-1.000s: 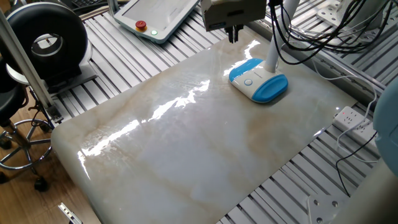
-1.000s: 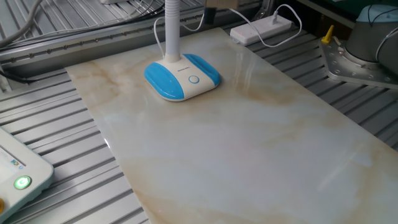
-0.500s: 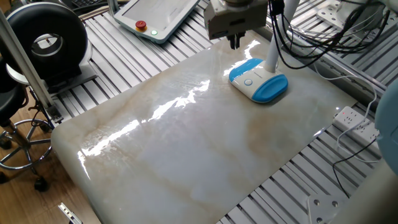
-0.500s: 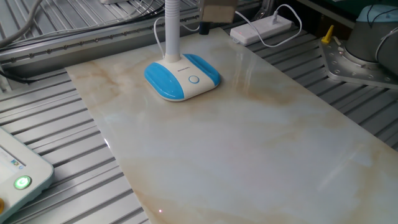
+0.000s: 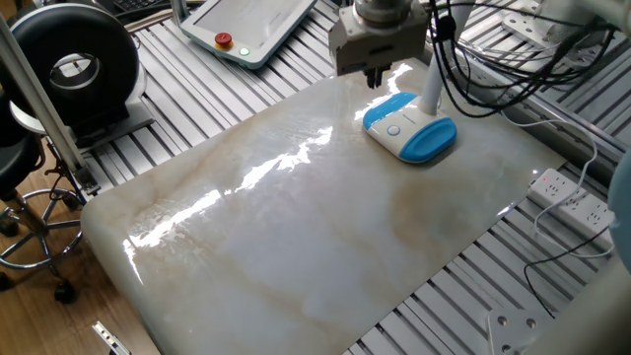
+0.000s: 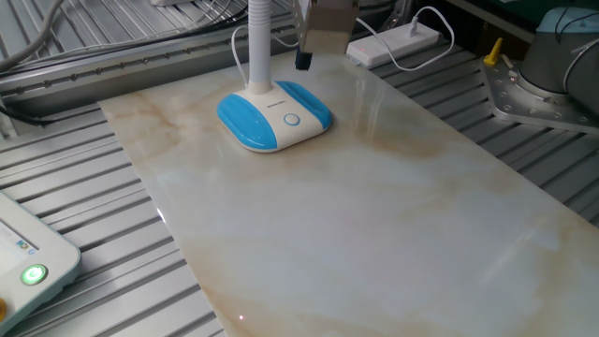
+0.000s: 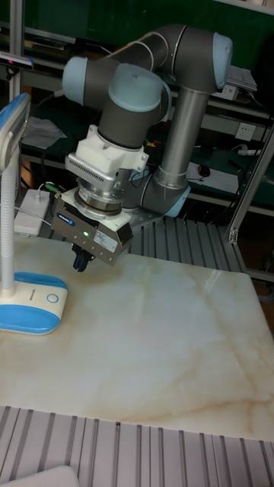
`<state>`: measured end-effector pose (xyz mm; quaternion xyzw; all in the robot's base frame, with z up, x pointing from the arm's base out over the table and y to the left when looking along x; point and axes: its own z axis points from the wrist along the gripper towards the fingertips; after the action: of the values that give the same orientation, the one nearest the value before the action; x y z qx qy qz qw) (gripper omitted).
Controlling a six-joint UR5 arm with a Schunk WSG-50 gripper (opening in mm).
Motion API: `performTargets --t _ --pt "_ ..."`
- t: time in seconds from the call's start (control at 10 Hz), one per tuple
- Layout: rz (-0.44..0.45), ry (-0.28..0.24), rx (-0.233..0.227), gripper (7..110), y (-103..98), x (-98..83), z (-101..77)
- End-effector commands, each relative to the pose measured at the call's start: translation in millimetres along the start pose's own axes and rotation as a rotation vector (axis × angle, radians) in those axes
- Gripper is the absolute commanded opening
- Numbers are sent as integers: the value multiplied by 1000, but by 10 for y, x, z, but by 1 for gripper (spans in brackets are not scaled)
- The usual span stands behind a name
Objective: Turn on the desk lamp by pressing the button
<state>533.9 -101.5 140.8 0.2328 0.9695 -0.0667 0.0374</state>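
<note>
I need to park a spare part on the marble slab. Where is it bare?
Most of the slab is bare: everything from the desk lamp to the near and side edges. It is crowded only at the lamp's corner, where the gripper hangs beside the base.

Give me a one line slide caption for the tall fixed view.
UR5 gripper hovers above the marble table, beside the desk lamp and its button.

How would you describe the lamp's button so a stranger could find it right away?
On the marble tabletop stands the desk lamp, its oval base blue at both ends. The button is the small round white one in the base's white middle, faintly ringed.
</note>
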Motion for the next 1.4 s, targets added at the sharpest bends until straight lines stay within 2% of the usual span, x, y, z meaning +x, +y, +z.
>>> performTargets --t 0.0,0.1,0.4,0.8,1.0,1.3 --pt "-7 -54 4 7 -11 -13 174" --pt "-18 -69 9 7 -40 -20 210" --pt "-15 -75 -26 7 -16 15 323" --pt "-10 -86 -17 7 -30 -7 351" --pt "-24 -95 17 7 -113 -28 349" --pt "-46 -29 24 7 -133 135 359"
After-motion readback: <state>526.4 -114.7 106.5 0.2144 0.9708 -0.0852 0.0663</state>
